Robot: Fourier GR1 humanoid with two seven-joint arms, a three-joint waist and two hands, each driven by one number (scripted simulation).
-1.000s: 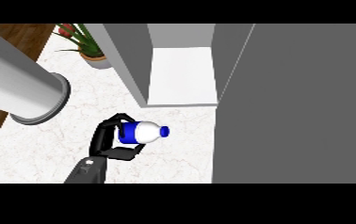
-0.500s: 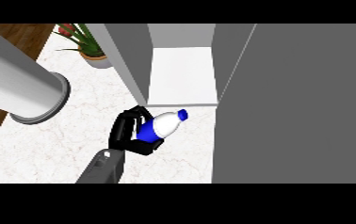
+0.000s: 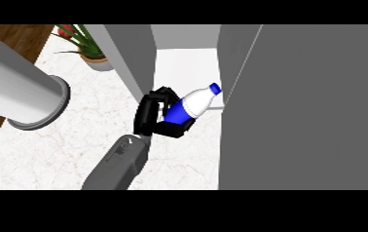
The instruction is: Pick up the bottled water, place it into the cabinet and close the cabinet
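Right now the bottled water (image 3: 191, 104) sits in my hand (image 3: 159, 115), tilted so that its long axis runs from the blue-labelled body, low and to the left, up to the blue cap at upper right. That cap end points toward the cabinet (image 3: 133, 60) opening, and the cap looks to be just at the front lip of the white cabinet floor (image 3: 188, 65), close against the edge of the open grey door (image 3: 295, 104) on the right. My fingers (image 3: 147, 110) are curled round the lower body of the bottle — wrapped about it from the left and underneath — so the bottle lies to the right of my palm and leads the way in. Only one hand shows here, coming up from the lower edge on its grey forearm (image 3: 119, 165); I cannot tell from this view which of my two hands it is, and the other does not show. The relation that matters is cap-first: the bottle already points into the gap between the cabinet's left wall and the door. Against the earlier frames, the bottle has travelled up and to the right off the open marble worktop (image 3: 64, 148), and has tipped from nearly lying sideways to this steeper slant — the cap now reaches the cabinet threshold. A grey cylinder (image 3: 25, 97) and a potted plant (image 3: 87, 48) stand well apart on the left.
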